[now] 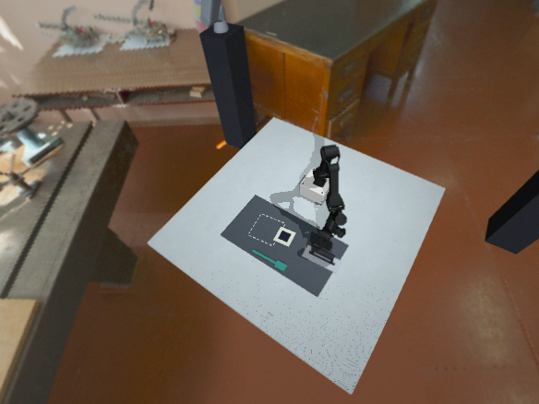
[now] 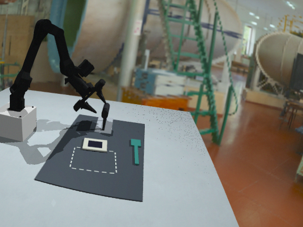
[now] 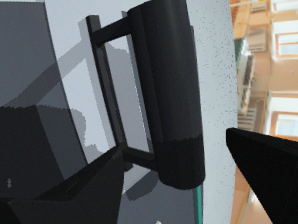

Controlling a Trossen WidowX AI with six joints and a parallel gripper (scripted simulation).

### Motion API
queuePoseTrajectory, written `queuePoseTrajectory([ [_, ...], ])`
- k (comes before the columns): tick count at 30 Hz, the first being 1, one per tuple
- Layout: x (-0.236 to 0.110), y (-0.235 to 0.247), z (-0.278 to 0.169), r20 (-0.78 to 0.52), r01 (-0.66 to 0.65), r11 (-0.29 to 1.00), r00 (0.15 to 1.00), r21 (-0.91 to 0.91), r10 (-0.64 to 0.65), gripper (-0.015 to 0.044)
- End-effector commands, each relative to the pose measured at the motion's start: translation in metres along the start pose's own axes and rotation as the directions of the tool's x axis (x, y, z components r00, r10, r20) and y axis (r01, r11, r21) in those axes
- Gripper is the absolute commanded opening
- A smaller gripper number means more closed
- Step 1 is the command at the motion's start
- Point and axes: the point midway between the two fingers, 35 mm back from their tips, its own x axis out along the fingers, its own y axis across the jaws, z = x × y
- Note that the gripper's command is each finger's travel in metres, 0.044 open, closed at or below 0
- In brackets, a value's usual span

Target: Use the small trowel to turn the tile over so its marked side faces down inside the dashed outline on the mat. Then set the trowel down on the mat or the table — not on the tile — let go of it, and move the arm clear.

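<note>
- Plainly, the gripper (image 2: 96, 104) is open and holds nothing; its jaws stand apart, low over the far end of the mat (image 2: 91, 186), just beside our trowel, its dark handle standing on its own pale flat blade there
- We cannot tell whether a finger touches that dark handle; in the wrist view it fills the middle of the picture, so we judge it very close
- We take the open jaws as readiness for a grasp, and the arm is on the right side of the mat for it
- Our tile (image 2: 95, 144) lies flat with its dark marked side up, at the far edge of the dashed outline (image 2: 93, 171) and mostly outside it, so the turn is not yet done
- The green tool lies flat on the mat, apart from the tile, blade toward the far end and handle toward the near one, untouched
- For room, we see bare mat between tile and trowel, which should let the jaws come down on the handle without nudging the tile
- The trowel sits near the mat's edge, with open table (image 2: 168, 168) beyond it, and the table's edge well apart
- The dark tool is the one thing we would take hold of
</note>
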Motion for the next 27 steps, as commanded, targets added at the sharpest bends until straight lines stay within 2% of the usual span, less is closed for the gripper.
queuePoseTrajectory([
  [1, -0.002, -0.003, -0.001, 0.000, 0.016, 1.000, 1.000, -0.021, -0.016, 0.0300],
  [27, 0.036, -0.005, 0.000, -0.001, 0.016, 1.000, 1.000, -0.021, -0.016, 0.0300],
])
